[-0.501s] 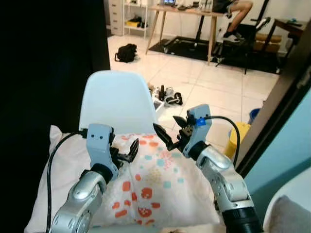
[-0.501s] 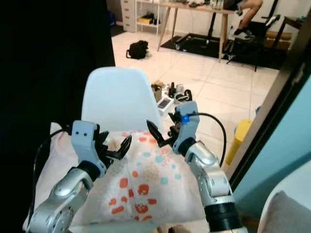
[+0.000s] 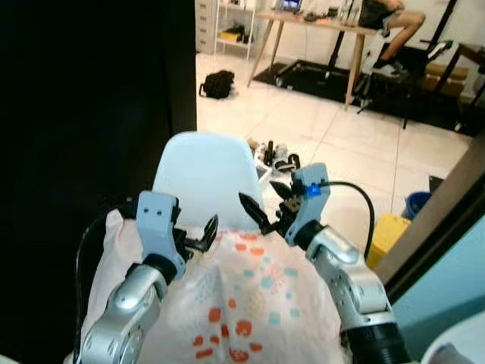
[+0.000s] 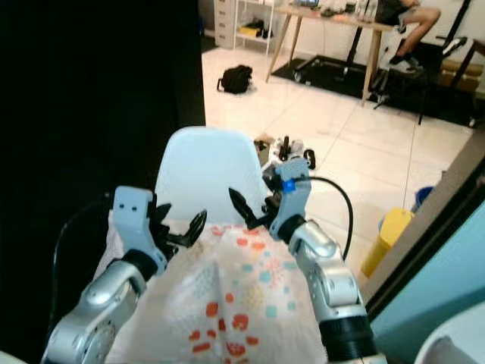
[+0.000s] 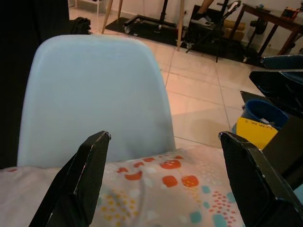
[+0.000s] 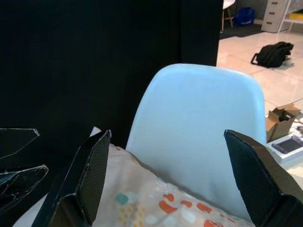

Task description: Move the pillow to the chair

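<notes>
A white pillow [image 3: 242, 303] with orange and teal flower prints lies on the seat of a pale blue chair [image 3: 201, 171], its far edge against the backrest. My left gripper [image 3: 203, 233] hovers open just above the pillow's far left part. Over the far right part my right gripper [image 3: 267, 203] is open too, close to the backrest. Nothing sits between either pair of fingers. In the left wrist view the chair back [image 5: 94, 94] rises behind the pillow [image 5: 156, 189]; the right wrist view has the chair back [image 6: 203, 127] and the pillow [image 6: 156, 203] as well.
A dark wall or panel [image 3: 83, 114] stands on the left. Tiled floor [image 3: 364, 159] stretches behind the chair, with shoes [image 3: 282, 158], a black bag [image 3: 217, 83], a yellow bin [image 3: 388, 231] and a desk [image 3: 318, 23] where a person's legs [image 3: 394, 19] show. A door frame [image 3: 439, 220] slants at right.
The camera has shifted, so the chair and pillow sit lower and more to the right in view. Both grippers stay open in the same pose over the pillow.
</notes>
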